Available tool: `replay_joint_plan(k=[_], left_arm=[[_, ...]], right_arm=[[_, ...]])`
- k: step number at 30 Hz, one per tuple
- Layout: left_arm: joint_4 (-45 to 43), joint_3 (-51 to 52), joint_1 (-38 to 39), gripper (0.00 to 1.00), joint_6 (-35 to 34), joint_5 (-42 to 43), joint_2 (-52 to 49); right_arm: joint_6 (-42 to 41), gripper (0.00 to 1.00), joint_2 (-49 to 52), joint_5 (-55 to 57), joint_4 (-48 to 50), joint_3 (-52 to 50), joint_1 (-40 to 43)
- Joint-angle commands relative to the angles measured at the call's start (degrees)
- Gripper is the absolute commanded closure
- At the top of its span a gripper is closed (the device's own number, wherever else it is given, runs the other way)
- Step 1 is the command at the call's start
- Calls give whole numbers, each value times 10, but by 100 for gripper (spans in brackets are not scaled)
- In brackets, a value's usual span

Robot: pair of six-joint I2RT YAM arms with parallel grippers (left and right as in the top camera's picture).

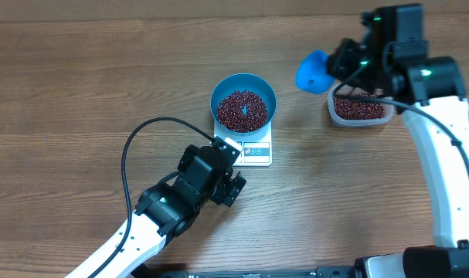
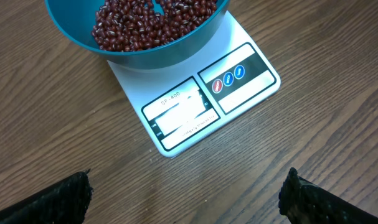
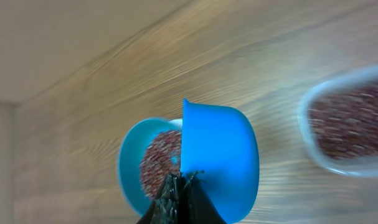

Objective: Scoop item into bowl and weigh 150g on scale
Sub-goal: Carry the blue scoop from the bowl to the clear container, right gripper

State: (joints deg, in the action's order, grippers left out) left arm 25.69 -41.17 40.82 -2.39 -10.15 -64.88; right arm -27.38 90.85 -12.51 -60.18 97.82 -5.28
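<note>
The bright-blue bowl point(image 1: 243, 86) stands on the white scale point(image 1: 257, 150) and holds a heap of dark red-brown beans point(image 1: 242, 110). My left gripper point(image 1: 237, 171) is open just in front of the scale, with nothing between its fingers. In the left wrist view the bowl point(image 2: 145, 53), beans point(image 2: 151, 22) and scale point(image 2: 238, 93) lie ahead of the left gripper point(image 2: 189, 199). My right gripper point(image 1: 340, 65) is shut on the handle of a small blue scoop point(image 1: 314, 71), held above the table left of the tub. In the right wrist view the scoop point(image 3: 223, 155) is in front of the right gripper point(image 3: 184, 186), and the bowl point(image 3: 131, 162) shows behind it.
A clear plastic tub point(image 1: 361, 109) with more beans stands at the right, under my right arm; it shows blurred in the right wrist view as the tub point(image 3: 347, 121). A black cable point(image 1: 141, 135) loops from the left arm over the wooden table point(image 1: 79, 93).
</note>
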Motion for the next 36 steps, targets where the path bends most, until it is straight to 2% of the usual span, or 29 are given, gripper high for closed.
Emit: replay_joint_plan(k=[1,6,13,14,16,19,23,28,36], left_arm=[[-2,7,-3,0,11,-8,4],[-2,7,-3,1,11,-8,4],[-2,7,-3,0,11,-8,4],[-2,7,-3,0,11,-8,4],[-2,7,-3,1,11,-8,4],[-2,7,-3,0,11,-8,4],[-2,7,-3,1,11,-8,4],[-2,7,-3,0,11,-8,4],[-2,7,-3,0,11,-8,4]], right_arm=[[14,96,-15,4,-15,6,48],[106,96,-15,8,-39,6,94],[134,96,-14,194,-61,6,104],[187,96,-14,208,-57,6,104],[204,96,-14,218,-54,6,104],[207,96,-14,263,-49,6,104],[244,96,-11,271,-47,6,103],[247,96,2,306,-47,4,92],[244,96,42,393,-71,4,17]])
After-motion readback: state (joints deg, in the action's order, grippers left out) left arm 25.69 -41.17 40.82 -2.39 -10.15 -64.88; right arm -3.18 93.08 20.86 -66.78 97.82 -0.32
